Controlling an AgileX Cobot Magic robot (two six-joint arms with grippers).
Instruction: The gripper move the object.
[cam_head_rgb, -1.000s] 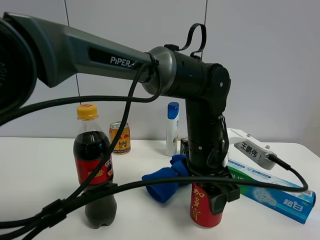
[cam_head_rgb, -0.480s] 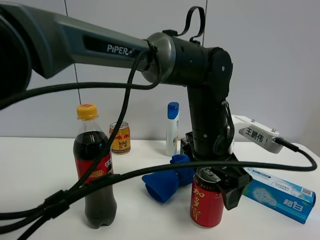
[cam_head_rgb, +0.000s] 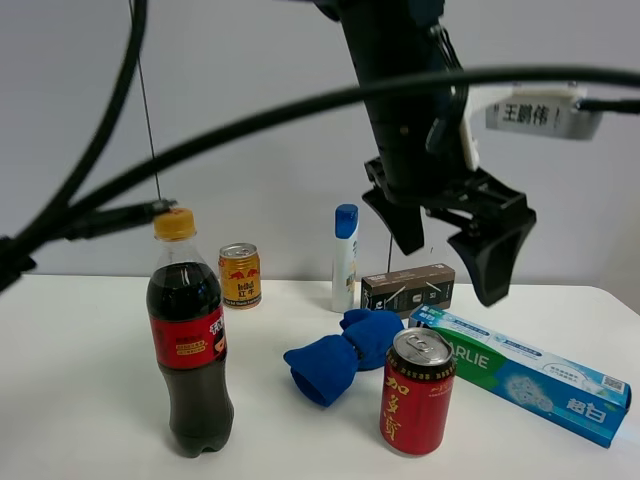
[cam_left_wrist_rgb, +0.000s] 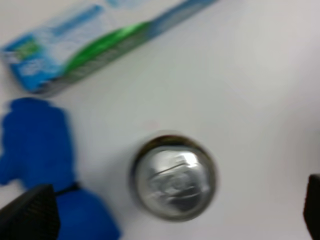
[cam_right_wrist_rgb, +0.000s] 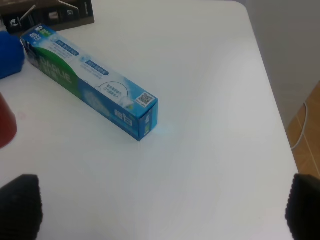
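Left tool (cam_head_rgb: 450, 275) well above red can (cam_head_rgb: 417, 392)

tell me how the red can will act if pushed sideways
The red can stands upright on the smooth white table, so a low push would probably slide it and a high one might tip it. Tipped, its round body would likely roll. Its glossy wall may be slippery for the hand.

Open tool (cam_head_rgb: 451, 270) hanging above red can (cam_head_rgb: 416, 392), blue cloth (cam_head_rgb: 340, 358) just beside it, cola bottle (cam_head_rgb: 188, 340) left
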